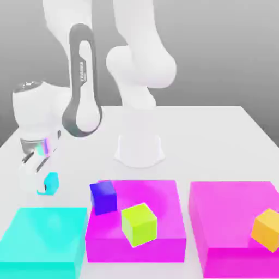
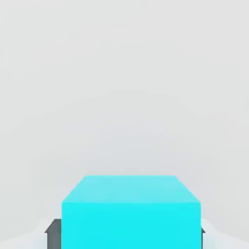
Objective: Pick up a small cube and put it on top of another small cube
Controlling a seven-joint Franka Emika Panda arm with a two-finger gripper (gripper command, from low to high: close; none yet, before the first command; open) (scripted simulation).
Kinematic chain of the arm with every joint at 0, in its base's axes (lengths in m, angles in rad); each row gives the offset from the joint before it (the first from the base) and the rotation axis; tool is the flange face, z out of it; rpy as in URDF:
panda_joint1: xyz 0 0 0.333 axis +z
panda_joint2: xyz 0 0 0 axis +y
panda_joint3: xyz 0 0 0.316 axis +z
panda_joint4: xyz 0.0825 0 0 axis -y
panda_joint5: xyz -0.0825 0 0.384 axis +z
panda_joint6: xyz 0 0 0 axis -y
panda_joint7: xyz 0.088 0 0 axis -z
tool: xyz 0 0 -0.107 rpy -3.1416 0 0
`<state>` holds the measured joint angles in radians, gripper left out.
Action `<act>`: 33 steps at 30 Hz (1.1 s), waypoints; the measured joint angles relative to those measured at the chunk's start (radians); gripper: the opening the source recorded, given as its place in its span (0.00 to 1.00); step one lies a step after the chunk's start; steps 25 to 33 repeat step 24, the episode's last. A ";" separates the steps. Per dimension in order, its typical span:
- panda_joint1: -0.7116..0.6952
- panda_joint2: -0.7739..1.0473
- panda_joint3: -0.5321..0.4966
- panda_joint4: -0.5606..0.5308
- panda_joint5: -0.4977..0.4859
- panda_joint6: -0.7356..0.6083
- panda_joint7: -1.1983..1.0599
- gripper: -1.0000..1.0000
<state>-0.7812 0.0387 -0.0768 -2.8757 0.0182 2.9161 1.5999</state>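
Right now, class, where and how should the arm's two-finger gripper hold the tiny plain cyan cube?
Grip the tiny plain cyan cube across two opposite flat side faces, coming straight down from above. The gripper already straddles it on the white table, and in the hand view the cube sits squarely between the fingers.

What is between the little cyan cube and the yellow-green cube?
In the exterior view, the dark blue cube sits between the small cyan cube and the yellow-green cube.

The exterior view looks from the front and somewhat above, facing the arm's base at frame centre across the white table. The hand view sits very close, looking along the gripper. Both share the small cyan cube.
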 joint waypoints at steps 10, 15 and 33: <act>0.158 -0.292 0.212 0.051 0.042 -0.339 0.451 0.00; 0.263 -0.430 0.332 0.083 0.126 -0.506 0.664 0.00; 0.266 -0.284 0.378 0.047 0.117 -0.324 0.726 1.00</act>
